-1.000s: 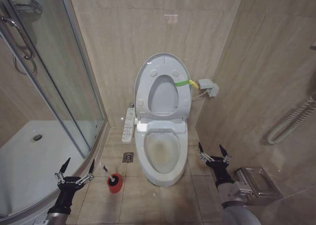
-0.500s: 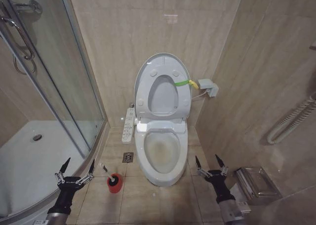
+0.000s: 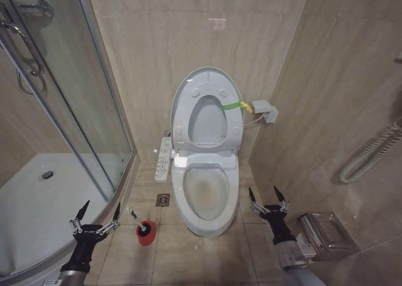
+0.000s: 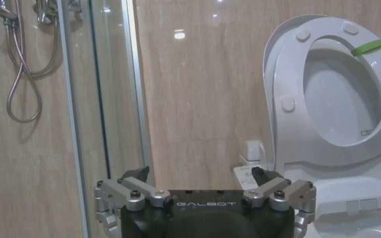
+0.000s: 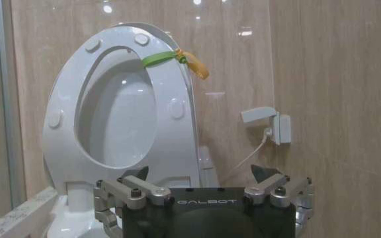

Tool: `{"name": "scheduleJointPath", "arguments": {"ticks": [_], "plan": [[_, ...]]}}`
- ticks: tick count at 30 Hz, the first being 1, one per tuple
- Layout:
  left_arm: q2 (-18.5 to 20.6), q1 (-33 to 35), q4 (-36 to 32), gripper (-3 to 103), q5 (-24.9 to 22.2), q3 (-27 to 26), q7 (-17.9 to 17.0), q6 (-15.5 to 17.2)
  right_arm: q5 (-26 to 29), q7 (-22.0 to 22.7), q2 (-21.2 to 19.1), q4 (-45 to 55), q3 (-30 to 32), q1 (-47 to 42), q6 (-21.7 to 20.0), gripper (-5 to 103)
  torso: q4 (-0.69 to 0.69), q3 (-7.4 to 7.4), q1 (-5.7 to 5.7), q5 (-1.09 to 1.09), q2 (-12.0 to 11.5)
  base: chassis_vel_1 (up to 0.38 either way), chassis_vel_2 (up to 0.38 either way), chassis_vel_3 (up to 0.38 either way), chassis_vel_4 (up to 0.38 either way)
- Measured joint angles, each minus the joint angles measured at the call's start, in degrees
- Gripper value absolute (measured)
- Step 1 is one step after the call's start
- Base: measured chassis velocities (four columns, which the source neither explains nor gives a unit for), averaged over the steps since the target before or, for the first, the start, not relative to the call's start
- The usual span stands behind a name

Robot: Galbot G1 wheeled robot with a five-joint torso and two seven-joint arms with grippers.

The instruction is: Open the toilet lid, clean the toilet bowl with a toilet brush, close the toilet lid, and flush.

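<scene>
The toilet lid stands upright against the far wall, bowl exposed. The right gripper hovers right of the toilet, fingers spread and empty. The left gripper, open too, hovers left of the toilet brush.

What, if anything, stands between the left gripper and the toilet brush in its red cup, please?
Nothing visible does. The left gripper, jaws open, hangs above the floor tiles beside the shower rim, and the toilet brush stands in the red cup just toward the toilet bowl, with bare floor between them.
</scene>
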Motion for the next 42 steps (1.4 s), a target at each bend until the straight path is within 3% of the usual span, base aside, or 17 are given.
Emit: {"name": "scheduleJointPath", "arguments": {"ticks": [13, 21, 42], "plan": [[0.0, 0.0, 0.0, 100, 0.0, 0.0, 0.0, 0.0, 4.6, -0.1, 0.3, 0.7, 0.6, 3.0, -1.1, 100, 0.01, 0.0, 0.01, 0.0, 0.0, 0.0, 0.0, 0.0, 0.0], [0.0, 0.0, 0.0, 100, 0.0, 0.0, 0.0, 0.0, 7.1, -3.2, -0.7, 1.7, 1.0, 3.0, -1.5, 100, 0.0, 0.0, 0.01, 0.0, 0.0, 0.0, 0.0, 0.0, 0.0], [0.0, 0.0, 0.0, 100, 0.0, 0.0, 0.0, 0.0, 5.9, -2.8, 0.0, 0.0, 1.3, 4.3, -0.7, 100, 0.01, 0.02, 0.07, 0.0, 0.0, -0.092, 0.086, 0.089, -0.093]]}}
